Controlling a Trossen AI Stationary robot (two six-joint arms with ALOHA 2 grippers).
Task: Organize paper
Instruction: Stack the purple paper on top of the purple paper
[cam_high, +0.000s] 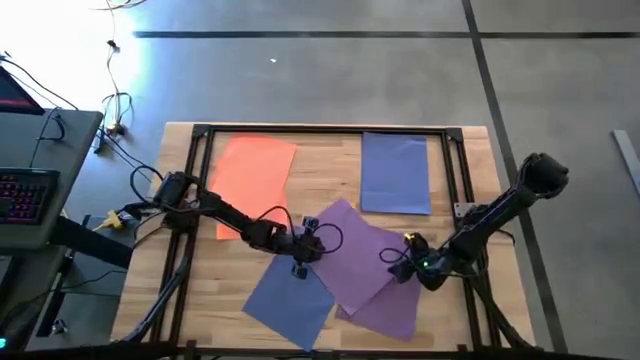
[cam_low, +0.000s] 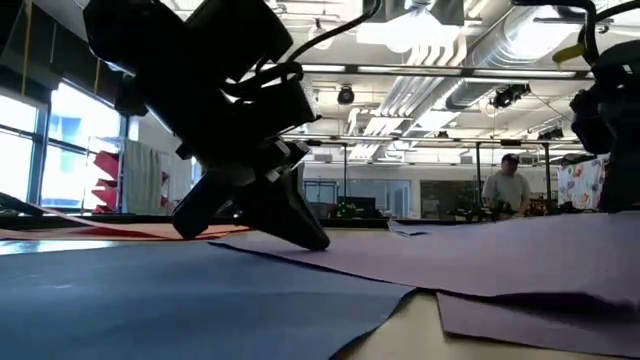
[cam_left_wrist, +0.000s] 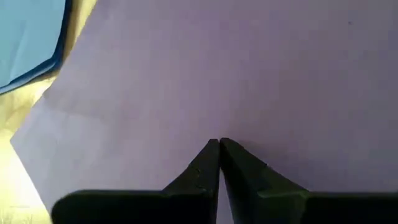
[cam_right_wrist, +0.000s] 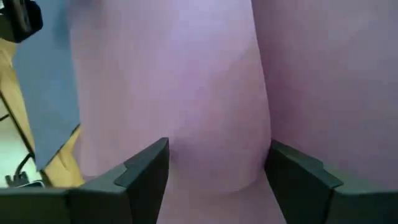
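Two purple sheets lie overlapping and askew in the middle of the table, partly over a blue sheet near the front edge. An orange sheet lies flat at the far left and another blue sheet at the far right. My left gripper is shut, with its tips down on the top purple sheet near that sheet's left corner. My right gripper stands open over the right part of the purple sheets. My left gripper presses its shut fingertips down on the top purple sheet, a little inside its left corner. The fingers slant down from the table's left. The sheet lies flat under them on the table and on the blue sheet. My right gripper has its open fingers on either side of a strip of purple paper; I cannot tell whether they touch it.
A black metal frame runs around the table top, with rails along the left and right sides. A side desk with a keyboard stands left of the table. Bare wood shows between the orange and far blue sheets.
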